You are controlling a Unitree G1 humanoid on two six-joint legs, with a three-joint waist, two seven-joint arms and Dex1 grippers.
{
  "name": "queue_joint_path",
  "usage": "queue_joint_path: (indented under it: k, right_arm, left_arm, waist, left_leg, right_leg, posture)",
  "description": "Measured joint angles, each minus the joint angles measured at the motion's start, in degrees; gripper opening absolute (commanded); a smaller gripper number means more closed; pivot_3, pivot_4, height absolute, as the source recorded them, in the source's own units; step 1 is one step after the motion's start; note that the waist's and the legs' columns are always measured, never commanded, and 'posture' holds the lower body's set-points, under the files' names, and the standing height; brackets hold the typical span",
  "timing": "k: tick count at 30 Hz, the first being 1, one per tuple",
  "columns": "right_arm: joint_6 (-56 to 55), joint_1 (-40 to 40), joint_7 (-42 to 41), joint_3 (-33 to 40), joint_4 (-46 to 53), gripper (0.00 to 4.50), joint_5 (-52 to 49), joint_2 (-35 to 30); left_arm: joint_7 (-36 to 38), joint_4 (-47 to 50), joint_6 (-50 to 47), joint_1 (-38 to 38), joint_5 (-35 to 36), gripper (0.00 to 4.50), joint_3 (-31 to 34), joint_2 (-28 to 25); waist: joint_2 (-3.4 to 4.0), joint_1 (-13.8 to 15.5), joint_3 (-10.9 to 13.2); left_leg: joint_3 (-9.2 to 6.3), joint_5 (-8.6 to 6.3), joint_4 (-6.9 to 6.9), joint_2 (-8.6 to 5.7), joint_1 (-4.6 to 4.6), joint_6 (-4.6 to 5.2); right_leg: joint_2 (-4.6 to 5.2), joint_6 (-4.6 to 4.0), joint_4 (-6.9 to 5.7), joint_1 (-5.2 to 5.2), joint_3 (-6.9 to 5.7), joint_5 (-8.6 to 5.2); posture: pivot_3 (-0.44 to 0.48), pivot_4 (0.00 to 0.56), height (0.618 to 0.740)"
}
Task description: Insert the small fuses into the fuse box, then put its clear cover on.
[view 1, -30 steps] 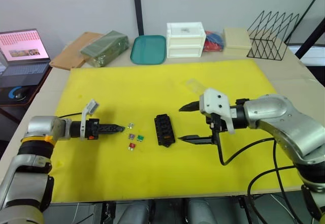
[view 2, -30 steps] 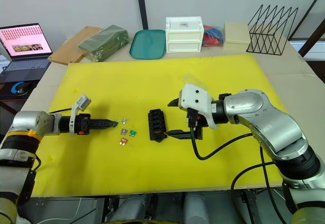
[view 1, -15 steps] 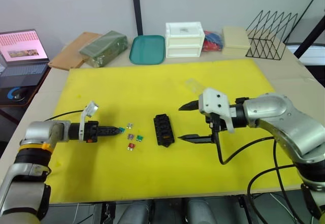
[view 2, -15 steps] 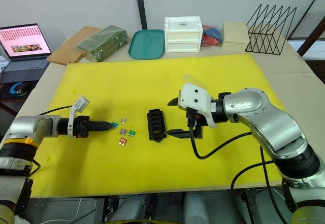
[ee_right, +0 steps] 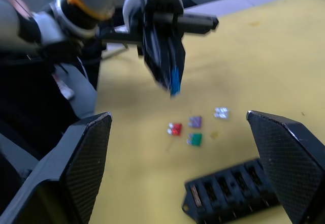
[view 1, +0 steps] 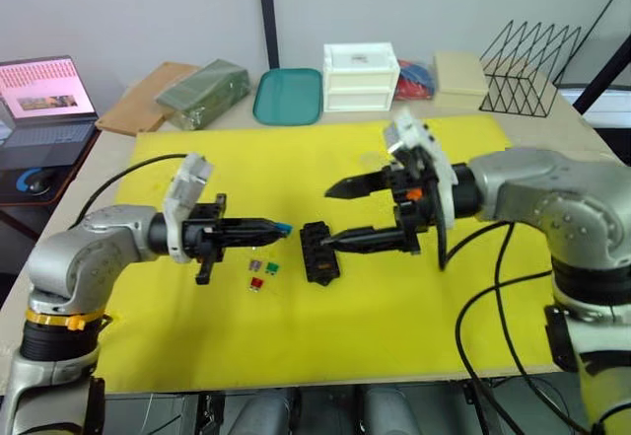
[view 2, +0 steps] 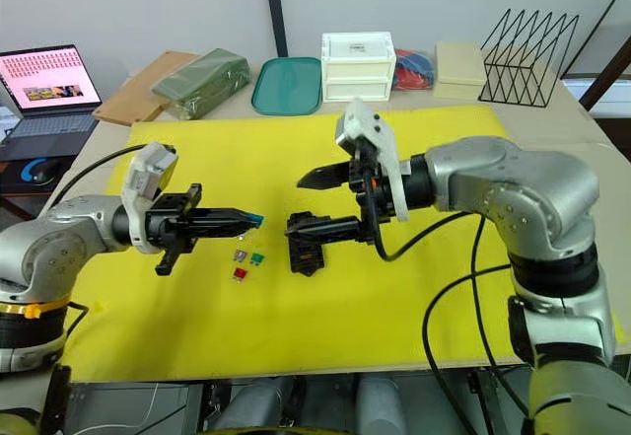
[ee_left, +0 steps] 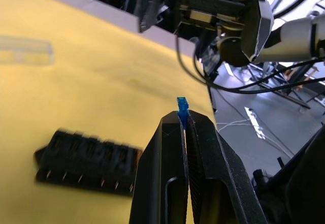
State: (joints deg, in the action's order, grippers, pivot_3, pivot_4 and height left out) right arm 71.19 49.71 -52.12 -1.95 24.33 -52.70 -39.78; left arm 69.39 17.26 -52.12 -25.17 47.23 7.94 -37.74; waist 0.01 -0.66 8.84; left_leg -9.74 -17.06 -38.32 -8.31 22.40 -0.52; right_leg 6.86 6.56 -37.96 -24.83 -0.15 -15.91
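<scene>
— What did the left hand (view 2: pixel 258 220) hold?
— A translucent blue fuse (ee_left: pixel 182 104), pinched tight, tip jutting toward the fuse box (view 2: pixel 303 241).
— And that box?
— Black, ridged plastic, long axis running away from the robot, beneath the right hand (view 2: pixel 301 203), fingers spread wide, empty.

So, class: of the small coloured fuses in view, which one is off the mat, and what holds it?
The blue fuse: it is pinched at the tip of the left gripper, while the red, green and purple fuses lie loose on the yellow mat.
</scene>
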Motion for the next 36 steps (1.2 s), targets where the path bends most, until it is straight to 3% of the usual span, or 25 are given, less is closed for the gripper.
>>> queue_joint_path:
  k: [3, 12, 15, 17, 28, 31, 33, 36]
  right_arm:
    - [1.08, 0.21, 0.86, -0.28, 0.00, 2.89, -0.94, 0.45]
    - [1.55, 1.38, 3.61, -3.79, -1.33, 2.89, -0.34, 2.61]
    - [0.60, 1.31, 3.72, -4.52, -1.66, 2.34, 0.42, 2.71]
    - [-0.32, 1.19, 3.74, -4.63, -1.80, 1.71, 0.89, 2.70]
    - [-0.95, 1.01, 3.71, -6.02, -2.07, 1.71, 1.85, 2.68]
    - [-1.35, 0.78, 3.27, -6.26, -2.16, 1.15, 2.06, 2.56]
    - [-1.68, 0.74, 2.81, -6.30, -2.17, 0.49, 2.47, 2.37]
    - [-2.32, 0.58, 2.27, -6.45, -2.41, 0.49, 3.32, 1.48]
  left_arm:
    - [-2.54, 1.02, 0.24, -0.17, 0.88, 0.00, -0.43, 1.06]
    - [-5.94, 2.64, 1.70, -0.16, 2.01, 0.00, -0.60, 2.08]
    - [-6.37, 2.97, 1.98, -0.09, 2.02, 0.00, -1.50, 2.10]
    - [-6.49, 3.32, 2.19, 0.00, 2.09, 0.00, -2.31, 2.11]
    - [-7.00, 3.03, 3.52, -0.13, 2.08, 0.00, -2.72, 2.05]
    - [-7.00, 2.77, 3.78, -0.36, 2.08, 0.00, -2.72, 1.96]
    - [-7.07, 2.43, 3.85, -0.36, 2.05, 0.00, -2.73, 1.92]
    - [-7.02, 1.82, 3.98, -0.36, 1.93, 0.00, -2.82, 1.58]
  waist:
    - [0.00, -0.01, 0.00]
    - [0.00, -0.04, 0.00]
    - [0.00, -0.02, 0.00]
    - [0.00, -0.09, 0.00]
    - [0.00, -0.08, 0.00]
    - [0.00, -0.09, 0.00]
    - [0.00, -0.09, 0.00]
    - [0.00, -0.07, 0.00]
  left_leg:
    - [0.01, 0.00, -0.01, 0.00, 0.00, 0.00]
    - [0.01, 0.00, -0.02, 0.00, 0.00, 0.00]
    - [0.01, 0.00, -0.02, -0.01, 0.00, 0.00]
    - [0.01, 0.00, -0.01, 0.00, 0.00, 0.00]
    - [0.01, 0.00, -0.01, 0.00, 0.00, 0.00]
    - [0.01, 0.00, -0.01, 0.00, 0.00, 0.00]
    - [0.01, 0.00, -0.01, 0.00, 0.00, 0.00]
    - [0.01, 0.00, -0.01, 0.00, 0.00, 0.00]
  right_leg:
    - [0.00, 0.00, 0.00, 0.01, 0.00, 0.00]
    - [-0.01, 0.00, 0.00, 0.00, 0.00, 0.00]
    - [0.00, 0.00, 0.00, 0.00, 0.00, 0.00]
    - [-0.01, 0.00, 0.00, 0.00, 0.00, 0.00]
    - [-0.01, 0.00, 0.00, 0.00, 0.00, 0.00]
    - [-0.01, 0.00, 0.00, 0.00, 0.00, 0.00]
    - [-0.01, 0.00, 0.00, 0.00, 0.00, 0.00]
    - [-0.01, 0.00, 0.00, 0.00, 0.00, 0.00]
  posture:
    - [0.000, 0.150, 0.740]
    - [0.000, 0.150, 0.740]
    - [0.000, 0.150, 0.740]
    - [0.000, 0.150, 0.740]
    - [0.000, 0.150, 0.740]
    - [0.000, 0.150, 0.740]
    - [0.000, 0.150, 0.740]
    - [0.000, 0.150, 0.740]
